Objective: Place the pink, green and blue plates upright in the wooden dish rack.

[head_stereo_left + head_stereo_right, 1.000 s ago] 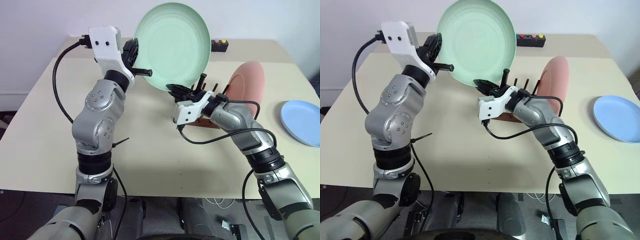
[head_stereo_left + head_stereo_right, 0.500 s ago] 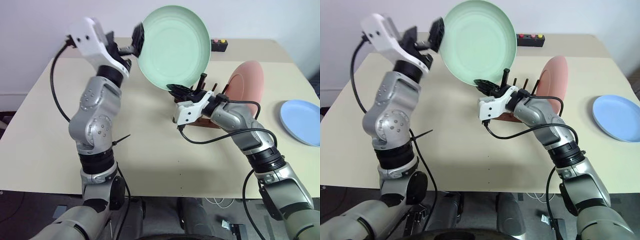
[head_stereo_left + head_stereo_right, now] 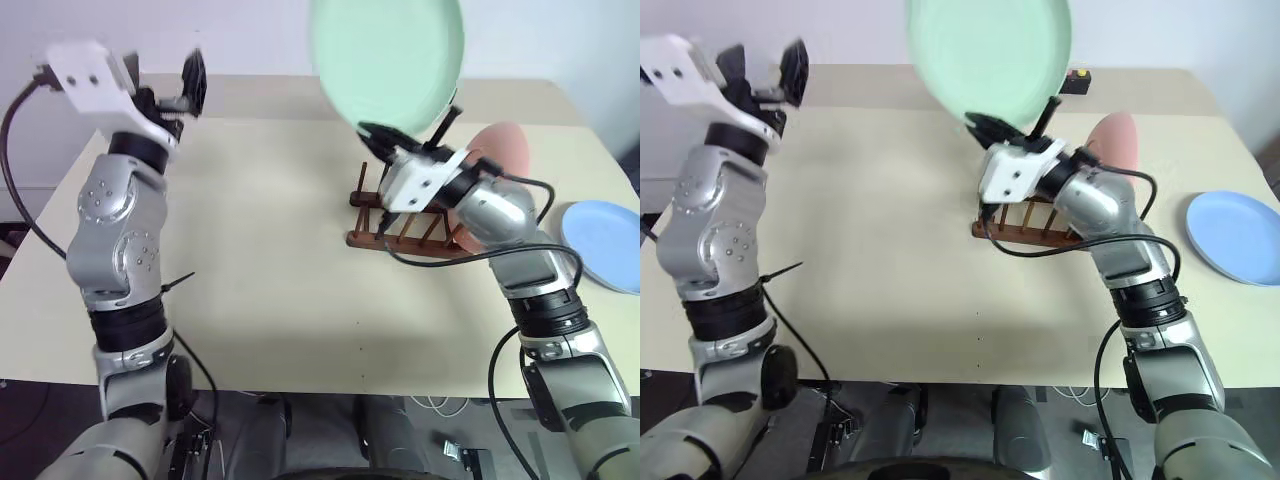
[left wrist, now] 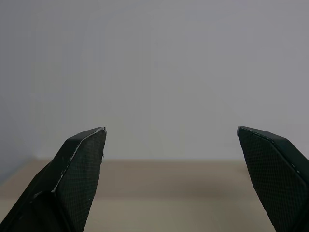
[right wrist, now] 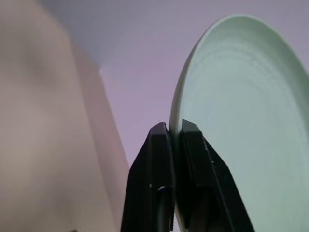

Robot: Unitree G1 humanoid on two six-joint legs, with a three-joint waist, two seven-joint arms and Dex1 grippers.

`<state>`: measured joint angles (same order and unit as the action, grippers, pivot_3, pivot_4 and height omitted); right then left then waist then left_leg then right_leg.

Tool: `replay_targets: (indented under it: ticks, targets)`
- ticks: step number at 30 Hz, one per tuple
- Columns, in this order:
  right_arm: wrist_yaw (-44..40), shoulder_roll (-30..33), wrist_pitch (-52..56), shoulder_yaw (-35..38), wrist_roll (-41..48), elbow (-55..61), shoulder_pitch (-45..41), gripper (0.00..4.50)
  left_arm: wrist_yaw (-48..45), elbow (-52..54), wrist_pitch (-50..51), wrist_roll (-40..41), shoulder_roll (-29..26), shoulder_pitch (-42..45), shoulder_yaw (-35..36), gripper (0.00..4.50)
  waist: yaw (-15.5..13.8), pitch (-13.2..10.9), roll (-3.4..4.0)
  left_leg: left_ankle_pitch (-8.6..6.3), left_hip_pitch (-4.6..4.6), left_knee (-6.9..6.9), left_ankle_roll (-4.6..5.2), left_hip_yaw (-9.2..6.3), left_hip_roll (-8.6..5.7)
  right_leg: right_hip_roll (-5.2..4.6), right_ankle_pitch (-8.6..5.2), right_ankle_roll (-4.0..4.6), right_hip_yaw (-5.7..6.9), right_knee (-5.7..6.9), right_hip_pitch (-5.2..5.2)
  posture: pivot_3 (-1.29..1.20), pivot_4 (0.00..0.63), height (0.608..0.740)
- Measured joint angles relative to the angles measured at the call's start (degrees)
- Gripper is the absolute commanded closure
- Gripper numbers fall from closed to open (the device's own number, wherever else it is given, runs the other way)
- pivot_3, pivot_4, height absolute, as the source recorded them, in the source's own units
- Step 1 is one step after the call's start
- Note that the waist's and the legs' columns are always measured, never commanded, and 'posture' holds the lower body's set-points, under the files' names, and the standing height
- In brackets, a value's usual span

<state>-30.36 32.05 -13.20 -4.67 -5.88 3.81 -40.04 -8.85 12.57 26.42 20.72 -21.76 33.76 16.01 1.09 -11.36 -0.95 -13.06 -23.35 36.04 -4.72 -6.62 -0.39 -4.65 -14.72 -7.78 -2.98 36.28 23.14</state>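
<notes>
green plate handed over to the right gripper

a second ago both grippers had the green plate (image 3: 388,58) by its rim; now the left gripper (image 3: 185,85) has let go and swung well away to the outer side, so the plate hangs from the right arm alone. i judge the handover done, and what remains for this plate is to lower it edge-first into the rack.

the right gripper (image 5: 175,140) has its fingers pressed together on the plate's lower rim, the plate standing up above it, raised higher than it was a second ago. the wooden dish rack (image 3: 392,226) sits just below and beside that hand, with the pink plate (image 3: 497,165) already upright in it behind the wrist. the blue plate (image 3: 603,244) lies flat on the table (image 3: 270,250), well off to the hand's outer side.

the left gripper's fingers (image 4: 79,166) are spread wide, holding and touching nothing.
</notes>
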Motion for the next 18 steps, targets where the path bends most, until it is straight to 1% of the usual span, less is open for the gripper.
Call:
replay_targets:
  ticks: [3, 6, 8, 10, 14, 18]
  targets:
    - [-2.6, -1.4, 9.5, 4.2, 12.5, 6.3, 1.6, 4.50, -6.2, 0.0, -1.2, -0.2, -2.1, -6.2, -3.4, 0.06, -0.1, 0.0, 0.00, 0.00, 0.00, -0.01, 0.01, -0.01, 0.01, 0.00, 0.00, 0.01, 0.00, 0.03, -0.01, 0.00, 0.150, 0.734]
    - [-2.9, -2.1, 20.3, 7.8, 24.5, 13.0, 5.5, 4.50, -13.0, 2.0, -2.8, -0.7, -4.3, -13.0, -8.4, 0.06, -0.1, 0.0, 0.02, -0.01, 0.00, -0.01, 0.02, -0.01, 0.02, -0.02, 0.00, 0.02, -0.01, 0.04, -0.01, 0.00, 0.150, 0.734]
    - [-2.2, -2.5, 27.4, 9.9, 32.3, 16.8, 8.2, 4.50, -16.9, 3.0, -3.5, -0.8, -4.3, -16.3, -11.6, 0.06, -0.2, 0.0, 0.03, -0.01, 0.00, 0.00, 0.02, -0.01, 0.02, -0.01, -0.01, 0.04, 0.00, 0.06, 0.01, 0.00, 0.150, 0.734]
    - [0.5, -4.6, 33.9, 12.2, 40.7, 20.3, 9.7, 4.50, -19.8, 3.3, -4.3, -0.8, -4.3, -17.8, -14.2, 0.06, -0.1, 0.0, 0.04, -0.01, 0.02, 0.00, 0.02, -0.02, 0.04, 0.01, 0.00, 0.08, 0.00, 0.08, 0.01, 0.00, 0.150, 0.734]
    - [5.0, -5.6, 41.8, 15.4, 51.9, 24.1, 11.8, 4.50, -24.3, 4.7, -4.5, -0.5, -4.8, -19.5, -17.1, 0.06, -0.1, 0.0, 0.07, -0.01, 0.03, 0.00, 0.03, -0.01, 0.04, 0.02, -0.01, 0.13, 0.00, 0.08, 0.00, 0.00, 0.150, 0.734]
    - [7.8, -5.7, 45.0, 16.6, 56.3, 24.6, 13.7, 4.50, -27.4, 5.9, -4.4, 0.4, -4.9, -20.6, -18.1, 0.06, -0.1, 0.0, 0.10, -0.01, 0.03, 0.00, 0.03, 0.00, 0.04, 0.02, 0.00, 0.12, 0.00, 0.08, 0.01, 0.00, 0.150, 0.734]
